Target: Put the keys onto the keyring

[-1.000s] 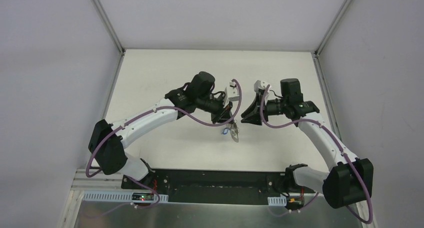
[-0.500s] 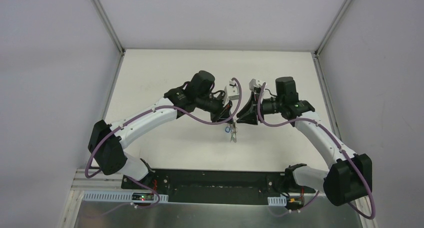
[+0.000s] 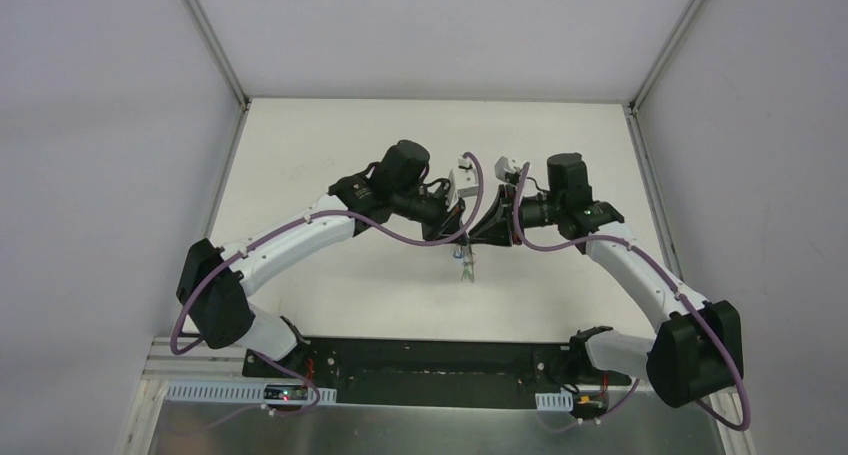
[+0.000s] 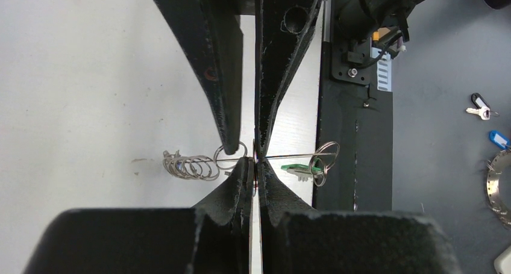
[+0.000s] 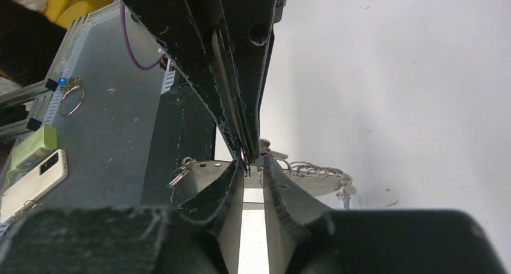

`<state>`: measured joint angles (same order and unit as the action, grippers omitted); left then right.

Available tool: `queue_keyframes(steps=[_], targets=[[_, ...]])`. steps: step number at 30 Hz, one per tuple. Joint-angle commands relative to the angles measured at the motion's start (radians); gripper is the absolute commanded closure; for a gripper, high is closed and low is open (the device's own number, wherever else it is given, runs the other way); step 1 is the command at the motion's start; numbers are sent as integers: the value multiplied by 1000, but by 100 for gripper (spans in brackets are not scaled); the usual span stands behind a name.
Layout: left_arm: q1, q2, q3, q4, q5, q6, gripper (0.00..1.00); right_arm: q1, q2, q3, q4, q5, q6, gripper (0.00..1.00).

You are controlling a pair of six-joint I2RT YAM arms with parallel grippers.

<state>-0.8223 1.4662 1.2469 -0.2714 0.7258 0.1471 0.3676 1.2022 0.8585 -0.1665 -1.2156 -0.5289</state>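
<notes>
My two grippers meet tip to tip above the middle of the table. The left gripper (image 4: pixel 255 162) (image 3: pixel 461 233) is shut on the keyring, whose flat grey loop (image 5: pixel 196 179) shows edge-on. A silvery chain of rings (image 4: pixel 188 165) trails to one side, and the bunch (image 3: pixel 465 266) hangs below the tips. On a ring (image 4: pixel 326 156) at the other side hangs the green key (image 4: pixel 299 169). The right gripper (image 5: pixel 252 164) (image 3: pixel 479 229) stands narrowly open, its tips against the left tips, one fingertip (image 4: pixel 229 146) over a small ring (image 4: pixel 232 156). A black key (image 4: pixel 480 110) and a blue key (image 4: pixel 498 139) lie off the table.
The black base rail (image 3: pixel 430 370) runs along the table's near edge. On the metal shelf (image 5: pixel 114 141) below it lie a white phone (image 5: pixel 36 179), a green-yellow block (image 5: pixel 33 145) and a large ring (image 5: pixel 71 99). White walls (image 3: pixel 110 175) enclose the table.
The right arm has swung left until its tips reached the left gripper's. The hanging keyring bunch shifted slightly. The left gripper stayed shut and in place.
</notes>
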Motion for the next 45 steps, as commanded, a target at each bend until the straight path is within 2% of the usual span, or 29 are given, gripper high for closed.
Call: queue_keyframes(steps=[1, 4, 5, 9, 12, 15, 20, 23, 26, 34, 45], targets=[[8, -6, 32, 53, 21, -16, 100, 9, 9, -16, 64, -48, 37, 85], [8, -7, 24, 64, 20, -13, 100, 8, 10, -4, 73, -62, 56, 98], [10, -7, 20, 68, 24, -13, 100, 5, 8, 5, 73, -62, 61, 100], [49, -30, -10, 141, 65, -66, 99, -10, 1, 46, 74, -68, 83, 100], [96, -59, -40, 224, 96, -138, 86, -13, 7, 86, 87, -62, 126, 100], [127, -86, -55, 268, 111, -187, 76, -12, 25, 116, 153, -51, 216, 100], [137, -107, -69, 309, 124, -203, 71, -22, 42, 93, 366, -47, 428, 100], [138, -109, -83, 336, 135, -212, 72, -33, 43, 60, 454, -43, 507, 100], [140, -110, -87, 326, 148, -190, 77, -44, 40, 49, 493, -40, 555, 100], [143, -123, -89, 278, 139, -107, 80, -49, 36, 39, 498, -38, 563, 100], [141, -87, -76, 340, 123, -173, 93, -51, 45, 10, 548, -33, 591, 100]])
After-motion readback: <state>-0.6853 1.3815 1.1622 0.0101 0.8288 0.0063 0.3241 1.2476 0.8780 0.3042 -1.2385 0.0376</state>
